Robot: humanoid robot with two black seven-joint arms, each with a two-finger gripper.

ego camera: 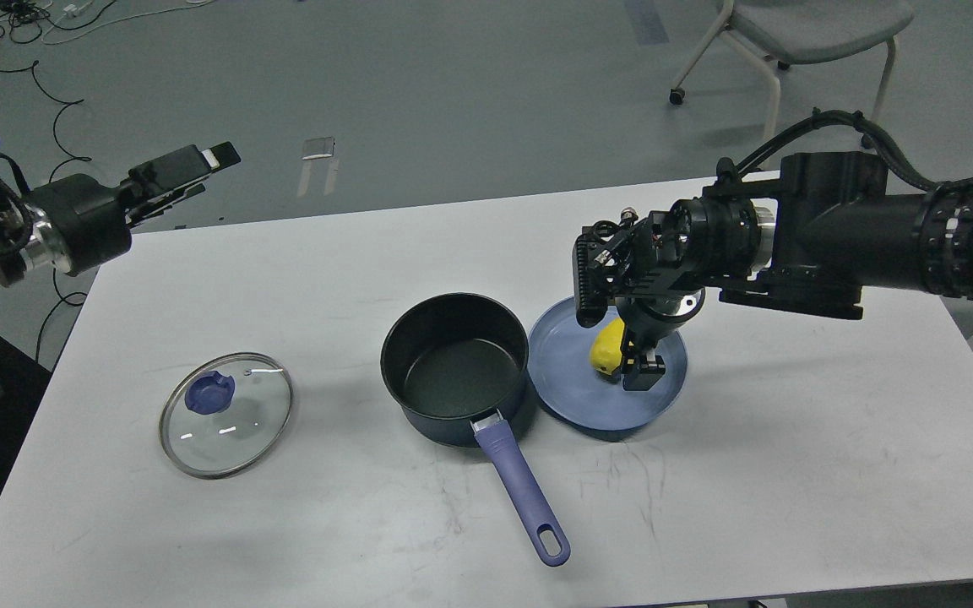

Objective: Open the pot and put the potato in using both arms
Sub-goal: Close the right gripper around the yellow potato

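Note:
The dark pot (pixel 456 365) stands open at the table's middle, its blue handle (pixel 524 488) pointing toward me. Its glass lid (pixel 226 414) with a blue knob lies flat on the table to the left. The yellow potato (pixel 607 347) sits on the blue plate (pixel 588 404) just right of the pot. My right gripper (pixel 634 371) is down on the plate against the potato's right side. It hides part of the potato, and only one finger shows. My left gripper (pixel 203 173) is open and empty, raised beyond the table's far left corner.
The white table (pixel 790 439) has bare room at the front and right. A chair (pixel 799 34) stands on the floor beyond the far right edge. Cables (pixel 47 51) lie on the floor at the far left.

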